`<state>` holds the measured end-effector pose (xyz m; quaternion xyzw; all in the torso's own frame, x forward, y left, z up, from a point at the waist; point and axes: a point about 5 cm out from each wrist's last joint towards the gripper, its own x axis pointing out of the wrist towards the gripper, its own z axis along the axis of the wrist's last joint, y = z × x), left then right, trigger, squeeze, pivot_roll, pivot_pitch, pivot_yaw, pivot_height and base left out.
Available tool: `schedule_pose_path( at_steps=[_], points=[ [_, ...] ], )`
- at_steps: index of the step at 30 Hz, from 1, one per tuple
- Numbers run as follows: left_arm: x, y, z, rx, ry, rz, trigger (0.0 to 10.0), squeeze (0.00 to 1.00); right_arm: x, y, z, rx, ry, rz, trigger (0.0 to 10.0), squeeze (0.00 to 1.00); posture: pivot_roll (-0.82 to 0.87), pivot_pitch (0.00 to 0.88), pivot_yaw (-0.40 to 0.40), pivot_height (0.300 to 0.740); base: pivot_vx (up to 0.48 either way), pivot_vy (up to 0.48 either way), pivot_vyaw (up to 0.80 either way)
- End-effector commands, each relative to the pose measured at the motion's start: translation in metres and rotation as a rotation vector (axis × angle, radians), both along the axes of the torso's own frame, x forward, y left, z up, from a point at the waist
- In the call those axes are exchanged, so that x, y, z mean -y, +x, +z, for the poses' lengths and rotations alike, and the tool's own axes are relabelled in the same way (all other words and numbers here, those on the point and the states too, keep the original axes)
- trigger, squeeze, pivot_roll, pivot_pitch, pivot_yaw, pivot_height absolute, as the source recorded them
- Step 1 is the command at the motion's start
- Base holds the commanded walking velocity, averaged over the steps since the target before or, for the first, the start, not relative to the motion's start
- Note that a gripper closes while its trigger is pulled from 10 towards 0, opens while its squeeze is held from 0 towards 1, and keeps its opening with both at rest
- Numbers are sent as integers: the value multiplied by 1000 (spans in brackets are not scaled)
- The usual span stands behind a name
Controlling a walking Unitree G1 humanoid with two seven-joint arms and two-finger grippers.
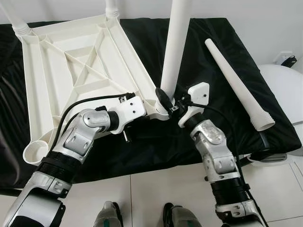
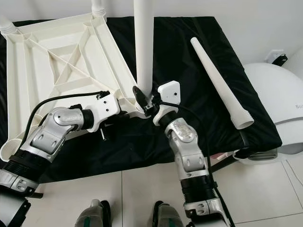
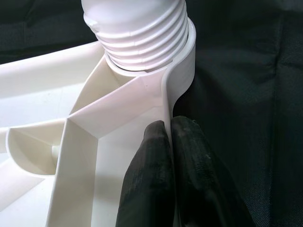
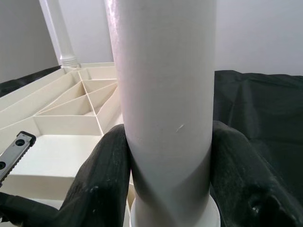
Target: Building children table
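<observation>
A white ribbed plastic tabletop (image 1: 71,80) lies upside down on a black cloth-covered bench (image 1: 213,109), toward its left end, with the right gripper (image 4: 165,165) clamped around a tall white plastic leg (image 1: 176,47) standing upright in the tabletop's near right corner socket. The left gripper (image 3: 168,156) pinches the tabletop's thin rim wall just beside that threaded socket, fingers nearly closed with only the wall between them. A loose white tapered leg (image 1: 236,87) lies on the cloth near the right edge; what appear to be two more legs rise from the far corners.
</observation>
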<state>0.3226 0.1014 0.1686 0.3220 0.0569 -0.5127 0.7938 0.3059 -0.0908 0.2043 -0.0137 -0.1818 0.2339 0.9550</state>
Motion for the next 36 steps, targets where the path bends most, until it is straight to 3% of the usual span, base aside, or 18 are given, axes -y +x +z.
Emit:
schedule_pose_path(
  at_steps=[1, 6, 19, 36],
  points=[
    [-7, -12, -46, -181, 99, 15, 10000, 0, 3, -2, 4, 15, 20, -73, 10000, 0, 71, 206, -4, 740, 0, 0, 0],
    [-8, -12, -46, -182, 98, 15, 10000, 0, 0, -4, 1, -12, 46, -130, 10000, 0, 72, 209, -5, 740, 0, 0, 0],
    [-9, -11, -45, -182, 100, 17, 10000, 0, 6, -8, -11, -79, 109, -443, 10000, 0, 75, 207, -2, 740, 0, 0, 0],
    [-9, -11, -45, -181, 98, 21, 10000, 0, 3, -12, -10, -72, 99, -497, 10000, 0, 73, 201, -7, 740, 0, 0, 0]
  ],
)
